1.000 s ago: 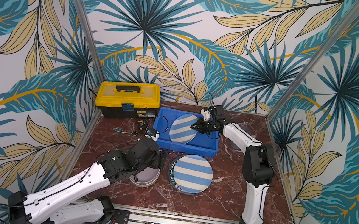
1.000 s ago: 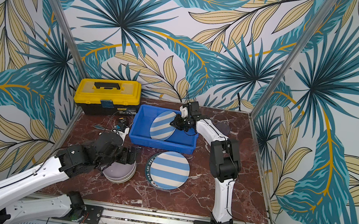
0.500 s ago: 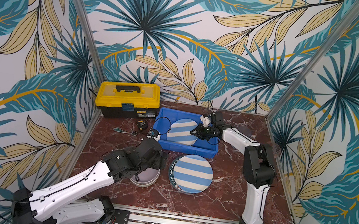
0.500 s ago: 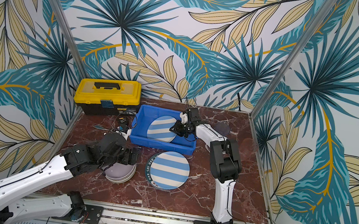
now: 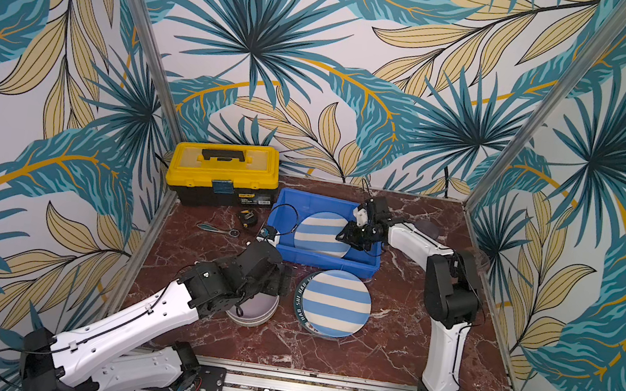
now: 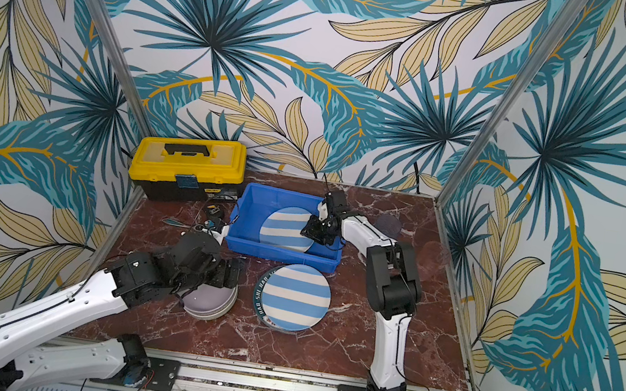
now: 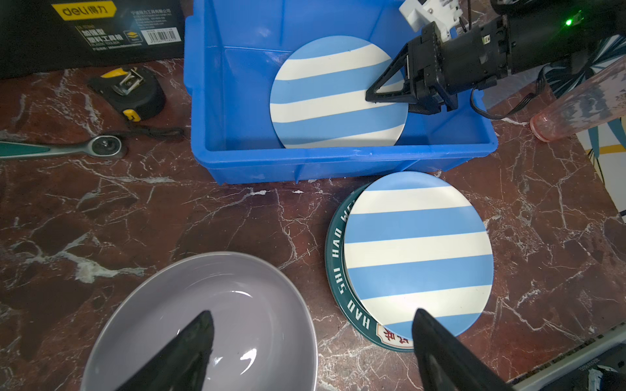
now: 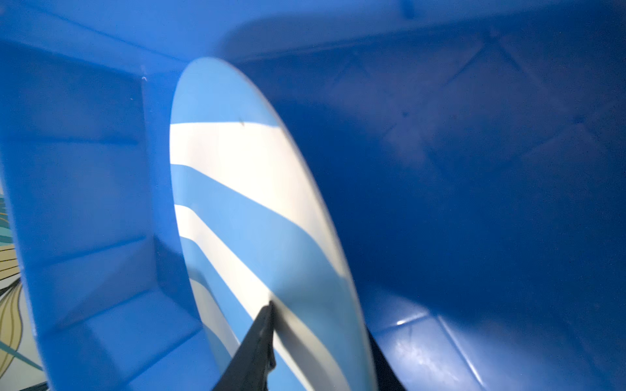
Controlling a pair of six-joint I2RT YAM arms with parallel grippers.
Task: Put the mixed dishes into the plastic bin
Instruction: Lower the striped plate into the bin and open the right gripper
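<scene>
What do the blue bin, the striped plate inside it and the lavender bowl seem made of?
The bin looks like moulded plastic, semi-gloss, with ribbed walls and a rolled rim. The striped plate seems matte melamine or plastic: thin, no glare. The bowl is glossy with sharp highlights; glazed ceramic or melamine, unclear.

Both top views hang high at the front, looking down and back across the whole surface [image 5: 384, 354] to the leaf-print walls [image 5: 326, 39]; a near-equal pair, shifted slightly sideways. Left wrist view: close above the bowl [image 7: 244, 298], facing the blue bin [image 7: 338, 162]; shares bin and striped plate [image 7: 338, 94] with both top views. Right wrist view: very close, inside the bin, skimming that plate.
</scene>
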